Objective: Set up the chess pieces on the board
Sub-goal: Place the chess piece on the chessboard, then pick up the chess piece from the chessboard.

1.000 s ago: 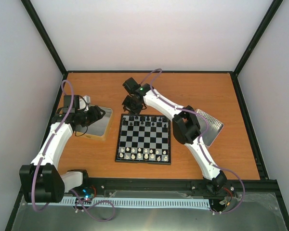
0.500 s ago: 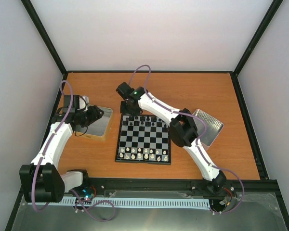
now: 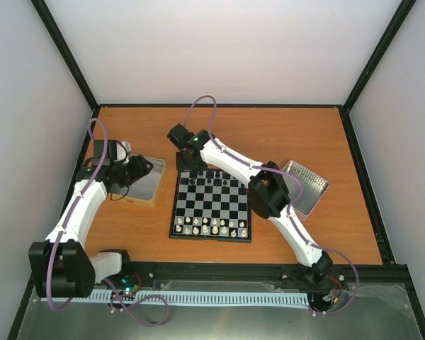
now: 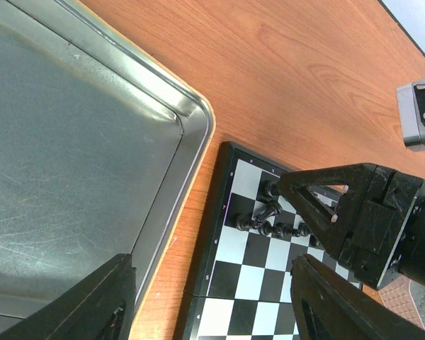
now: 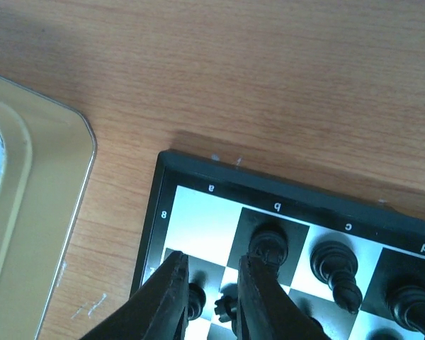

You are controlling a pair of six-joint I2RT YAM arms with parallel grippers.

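Note:
The board [image 3: 212, 205] lies mid-table, with black chess pieces [image 3: 219, 177] along its far rows and whitish ones [image 3: 211, 227] along its near rows. My right gripper [image 3: 187, 166] hovers over the board's far-left corner. In the right wrist view the gripper [image 5: 211, 263] has its jaws a narrow gap apart, open, with the bare corner square [image 5: 198, 219] showing beyond the tips. A tipped black piece [image 5: 227, 309] lies below, beside an upright pawn [image 5: 195, 301]. My left gripper [image 4: 212, 304] is wide open and holds nothing, at the left tray's edge [image 4: 191, 134].
A shallow metal tray [image 3: 147, 185] sits left of the board, under the left arm. A second tray [image 3: 310, 185] lies to the right, partly under the right arm. The walled enclosure's black frame borders the wooden table.
The right arm shifted slightly left at the board's far-left corner. Its jaws widened, then narrowed again. The left arm stayed still.

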